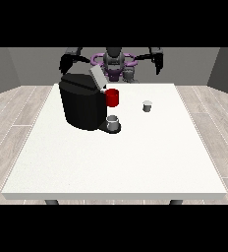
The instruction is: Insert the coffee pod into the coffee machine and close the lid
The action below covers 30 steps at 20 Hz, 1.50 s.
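We note the coffee pod [147,106] standing upright on the white table [111,162], right of the coffee machine [84,103] in this view and well apart from it. The pod is small and squat, so we see no long axis to align with; it looks much the same from any side.

The machine's lid [97,77] is tilted up and open, with a red part [112,97] showing at the machine's front. A grey cup [113,122] sits on the base below it.

Both hands are raised near the robot's shoulders, far back from the table's middle. The hand at the view's right [158,63] hangs almost above the pod's column and behind it; the pod lies forward and down from it, toward the camera. The hand at the view's left [65,63] sits behind the machine, which stands between it and the pod.

We cannot tell whether either hand's fingers are apart or together; neither touches anything.

Judgement: the hand at the view's right is the nearer, with an open path. Nothing of the task is yet done: pod untouched, lid still up.
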Motion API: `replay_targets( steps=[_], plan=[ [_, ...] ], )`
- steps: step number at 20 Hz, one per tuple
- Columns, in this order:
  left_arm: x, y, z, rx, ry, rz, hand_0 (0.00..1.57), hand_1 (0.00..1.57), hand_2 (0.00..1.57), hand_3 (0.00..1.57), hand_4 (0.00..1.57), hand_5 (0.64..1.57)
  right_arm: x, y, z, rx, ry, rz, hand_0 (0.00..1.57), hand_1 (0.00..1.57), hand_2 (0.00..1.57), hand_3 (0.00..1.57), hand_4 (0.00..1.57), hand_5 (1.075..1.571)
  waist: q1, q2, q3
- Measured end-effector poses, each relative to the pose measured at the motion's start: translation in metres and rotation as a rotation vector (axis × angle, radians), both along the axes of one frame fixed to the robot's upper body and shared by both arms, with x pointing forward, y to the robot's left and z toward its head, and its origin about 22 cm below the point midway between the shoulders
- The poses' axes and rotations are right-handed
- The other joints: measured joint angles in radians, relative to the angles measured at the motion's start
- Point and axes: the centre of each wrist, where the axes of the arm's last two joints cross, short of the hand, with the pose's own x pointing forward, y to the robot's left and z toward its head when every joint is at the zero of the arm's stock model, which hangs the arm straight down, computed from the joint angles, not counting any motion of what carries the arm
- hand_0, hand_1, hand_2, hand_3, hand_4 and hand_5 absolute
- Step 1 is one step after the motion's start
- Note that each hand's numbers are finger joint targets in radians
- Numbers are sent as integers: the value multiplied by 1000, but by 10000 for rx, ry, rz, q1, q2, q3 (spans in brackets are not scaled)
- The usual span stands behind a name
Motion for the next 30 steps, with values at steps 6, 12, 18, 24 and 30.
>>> replay_targets(
  steps=[6, 12, 18, 24, 30],
  plan=[
    [30, 32, 18, 1113, 234, 200, 0, 0, 0, 0, 0, 1571, 6, 5, 7, 44, -596, 88, 0, 0, 0, 0, 168, 1571, -449, 565, 1],
    [66, 53, 33, 1560, 750, 497, 0, 0, 0, 0, 0, 1571, 17, 20, 21, 89, -1199, 604, 0, 0, 0, 0, 283, 1571, -949, 1251, -1],
    [86, 66, 30, 2015, 1379, 678, 0, 0, 0, 0, 0, 1571, 27, 27, 27, 90, -1422, 815, 0, 0, 0, 0, 337, 1571, -1111, 1816, 0],
    [98, 68, 16, 2601, 1932, 770, 0, 0, 0, 0, 0, 1571, 34, 37, 30, 1, -1089, 774, 0, 0, 0, 0, 392, 1571, -1104, 1985, -2],
    [107, 62, 8, 3517, 2261, 477, 0, 0, 459, 0, 0, 1571, 43, 32, 24, -218, -694, 603, 0, 0, 0, 0, 422, 1571, -1023, 2019, 0]
  ],
)
